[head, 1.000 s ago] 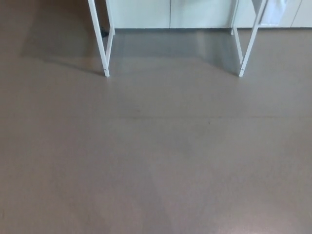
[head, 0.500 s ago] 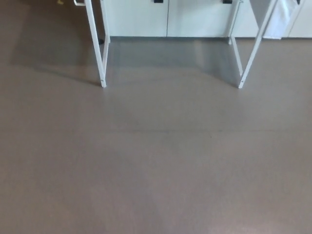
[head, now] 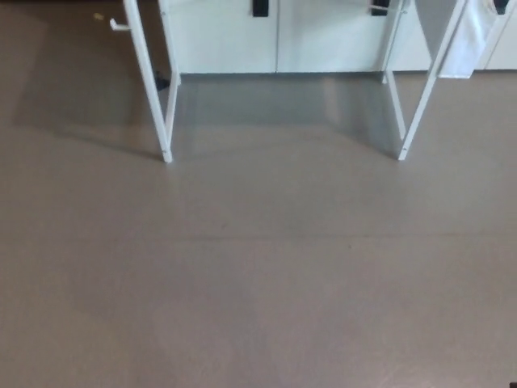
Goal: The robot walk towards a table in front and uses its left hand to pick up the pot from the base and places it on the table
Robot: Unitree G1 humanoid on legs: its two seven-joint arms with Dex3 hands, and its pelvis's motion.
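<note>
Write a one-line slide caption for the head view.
Head view: brown floor, white table legs ahead, white cabinets behind them; no pot and no robot hand in sight.

Four white table legs point(head: 150, 89) counted: two at left, two at right, on one floor point(head: 258, 283). Three dark handles point(head: 259, 7) on the white cabinet fronts point(head: 226, 40) behind. One white cloth point(head: 472, 44); one small peg point(head: 118, 25).

No text, label, brand, number or sign can be read. The brown floor point(head: 258, 283), white counter legs point(head: 151, 97) and pale cabinet fronts point(head: 226, 36) show only plain, unmarked surfaces.
</note>
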